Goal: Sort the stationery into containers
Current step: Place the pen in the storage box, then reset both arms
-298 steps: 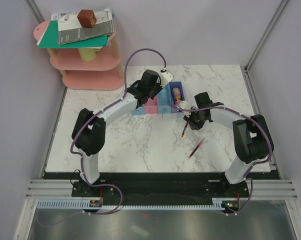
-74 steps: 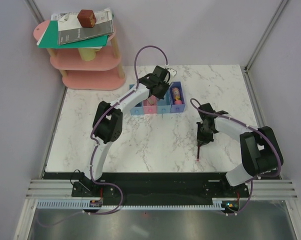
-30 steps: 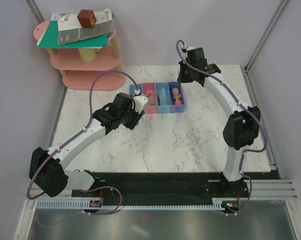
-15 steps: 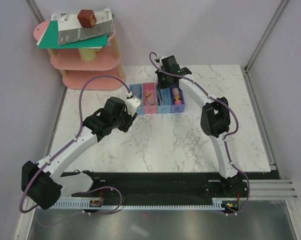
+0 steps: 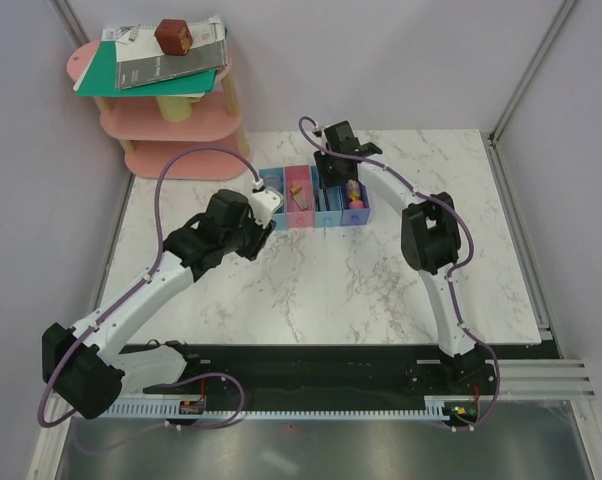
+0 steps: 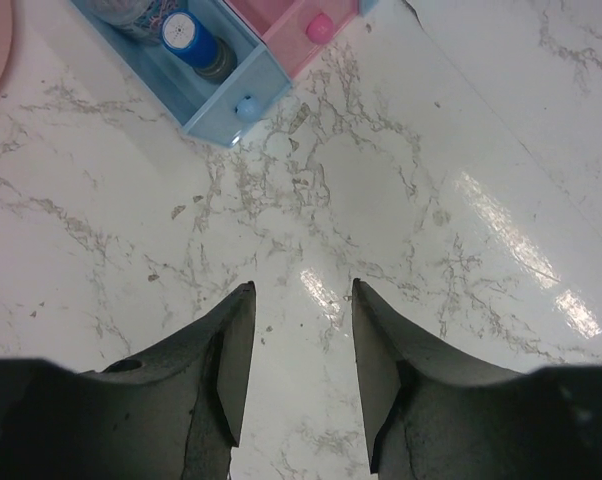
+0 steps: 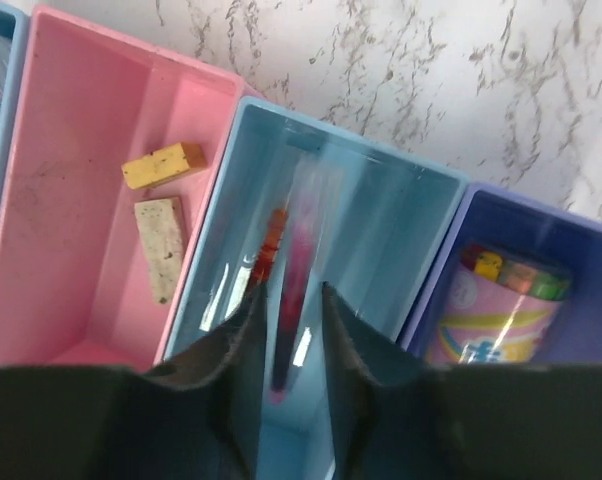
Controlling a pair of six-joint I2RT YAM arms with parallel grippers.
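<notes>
Left gripper (image 6: 301, 290) held spread above the marble surface (image 6: 461, 120), right gripper (image 7: 292, 295) positioned over the blue bin (image 7: 381, 240), red pen (image 7: 301, 260) framed between its tips, grip cannot be told

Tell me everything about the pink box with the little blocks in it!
The pink bin is a small rectangular open-topped tray that looks like smooth plastic, with faint dark scuffs on its floor. It stands flat on the marble table, second from the left in a joined row, its long walls against a light blue bin and a blue bin. Inside lie, apart from each other, a yellow-tan eraser and a speckled pale eraser.
</notes>
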